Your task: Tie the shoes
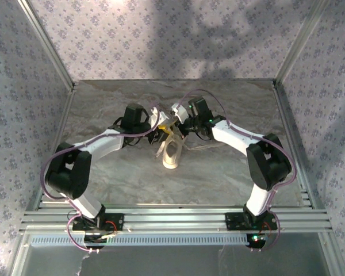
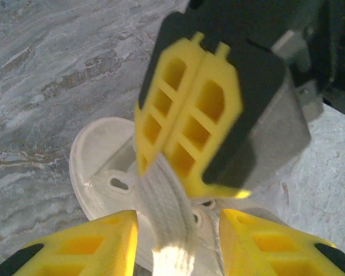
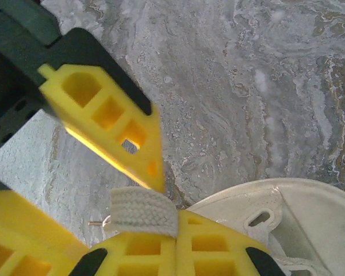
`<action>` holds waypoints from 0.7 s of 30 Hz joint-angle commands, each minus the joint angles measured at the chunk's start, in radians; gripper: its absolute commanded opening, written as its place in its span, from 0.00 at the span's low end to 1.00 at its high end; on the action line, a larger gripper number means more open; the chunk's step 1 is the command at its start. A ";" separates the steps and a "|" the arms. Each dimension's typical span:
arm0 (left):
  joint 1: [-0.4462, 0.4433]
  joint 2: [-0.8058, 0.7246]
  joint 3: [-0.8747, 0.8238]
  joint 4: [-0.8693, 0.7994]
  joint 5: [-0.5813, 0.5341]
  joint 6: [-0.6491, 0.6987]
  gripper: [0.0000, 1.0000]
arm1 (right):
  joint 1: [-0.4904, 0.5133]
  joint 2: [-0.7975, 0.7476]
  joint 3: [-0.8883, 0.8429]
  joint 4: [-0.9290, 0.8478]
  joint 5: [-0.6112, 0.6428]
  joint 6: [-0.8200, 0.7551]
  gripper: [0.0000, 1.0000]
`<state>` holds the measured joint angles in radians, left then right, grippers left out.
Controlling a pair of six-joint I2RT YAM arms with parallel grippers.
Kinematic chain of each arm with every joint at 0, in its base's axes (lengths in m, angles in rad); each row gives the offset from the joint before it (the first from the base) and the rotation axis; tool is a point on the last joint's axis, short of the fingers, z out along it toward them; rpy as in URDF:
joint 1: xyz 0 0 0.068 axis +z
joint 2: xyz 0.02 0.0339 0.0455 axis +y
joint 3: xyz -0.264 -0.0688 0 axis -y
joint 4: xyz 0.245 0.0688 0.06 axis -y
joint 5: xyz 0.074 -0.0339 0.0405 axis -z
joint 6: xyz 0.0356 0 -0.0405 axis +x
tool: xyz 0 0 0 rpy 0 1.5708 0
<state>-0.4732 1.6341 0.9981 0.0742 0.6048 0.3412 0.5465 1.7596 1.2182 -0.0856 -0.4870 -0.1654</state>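
The shoe [image 1: 171, 154], a small cream-white sneaker, lies in the middle of the table between both arms. My right gripper [image 1: 178, 117] is over its far end, shut on a flat white lace [image 3: 142, 211] that sticks out of its closed fingertips [image 3: 161, 244]. In the left wrist view the right gripper [image 2: 187, 123] holds that lace [image 2: 164, 201] taut above the shoe's eyelets [image 2: 119, 184]. My left gripper [image 2: 178, 223] is open, its yellow fingers [image 2: 86, 247] on either side of the lace without pinching it. Both left fingers show in the right wrist view.
The table [image 1: 218, 184] is grey marble-patterned, fenced by aluminium posts and patterned walls on three sides. A loose lace end [image 1: 201, 147] trails right of the shoe. The arm bases sit on rails [image 1: 172, 221] at the near edge.
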 commanded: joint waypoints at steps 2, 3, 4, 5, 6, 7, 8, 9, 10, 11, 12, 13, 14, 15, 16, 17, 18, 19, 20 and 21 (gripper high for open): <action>-0.001 0.019 0.061 0.013 0.061 0.041 0.27 | -0.011 -0.017 0.035 -0.041 -0.035 0.003 0.00; -0.001 0.025 0.067 0.009 0.065 0.042 0.22 | -0.012 -0.018 0.034 -0.041 -0.039 0.003 0.00; -0.001 0.031 0.074 0.000 0.070 0.046 0.13 | -0.014 -0.019 0.031 -0.038 -0.044 0.004 0.00; -0.002 0.037 0.082 -0.015 0.075 0.052 0.04 | -0.016 -0.023 0.028 -0.036 -0.050 0.004 0.00; -0.002 0.042 0.091 -0.029 0.076 0.054 0.00 | -0.019 -0.026 0.026 -0.036 -0.055 0.006 0.00; -0.002 0.047 0.098 -0.043 0.076 0.060 0.00 | -0.024 -0.033 0.022 -0.037 -0.061 0.006 0.06; -0.002 0.050 0.102 -0.051 0.077 0.065 0.00 | -0.031 -0.043 0.014 -0.038 -0.068 0.007 0.14; -0.001 0.050 0.101 -0.052 0.075 0.068 0.00 | -0.040 -0.057 0.002 -0.041 -0.075 0.007 0.24; -0.001 0.047 0.098 -0.048 0.072 0.068 0.00 | -0.056 -0.080 -0.016 -0.046 -0.083 0.005 0.35; -0.001 0.046 0.095 -0.045 0.070 0.068 0.00 | -0.071 -0.100 -0.060 -0.053 -0.085 0.004 0.41; -0.001 0.044 0.092 -0.038 0.069 0.067 0.00 | -0.091 -0.126 -0.099 -0.056 -0.086 0.000 0.44; -0.001 0.043 0.090 -0.034 0.069 0.064 0.00 | -0.111 -0.152 -0.140 -0.060 -0.087 -0.007 0.46; -0.001 0.041 0.087 -0.029 0.070 0.060 0.00 | -0.130 -0.176 -0.180 -0.074 -0.081 -0.021 0.48; -0.001 0.042 0.088 -0.027 0.073 0.054 0.00 | -0.140 -0.191 -0.204 -0.090 -0.067 -0.038 0.49; -0.001 0.044 0.092 -0.028 0.075 0.048 0.00 | -0.146 -0.209 -0.235 -0.125 -0.039 -0.075 0.50; -0.001 0.044 0.094 -0.031 0.077 0.039 0.00 | -0.146 -0.218 -0.254 -0.150 -0.013 -0.101 0.50; -0.001 0.047 0.099 -0.031 0.082 0.032 0.00 | -0.143 -0.222 -0.271 -0.172 0.018 -0.124 0.51; 0.000 0.047 0.101 -0.029 0.087 0.028 0.00 | -0.141 -0.218 -0.281 -0.184 0.036 -0.142 0.52; 0.000 0.049 0.101 -0.026 0.092 0.022 0.00 | -0.136 -0.207 -0.265 -0.222 0.051 -0.153 0.52; -0.001 0.049 0.102 -0.021 0.095 0.016 0.00 | -0.126 -0.194 -0.256 -0.229 0.060 -0.166 0.52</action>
<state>-0.4732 1.6722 1.0664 0.0273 0.6487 0.3691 0.4000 1.5513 0.9600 -0.2153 -0.4828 -0.2493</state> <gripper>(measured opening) 0.043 0.520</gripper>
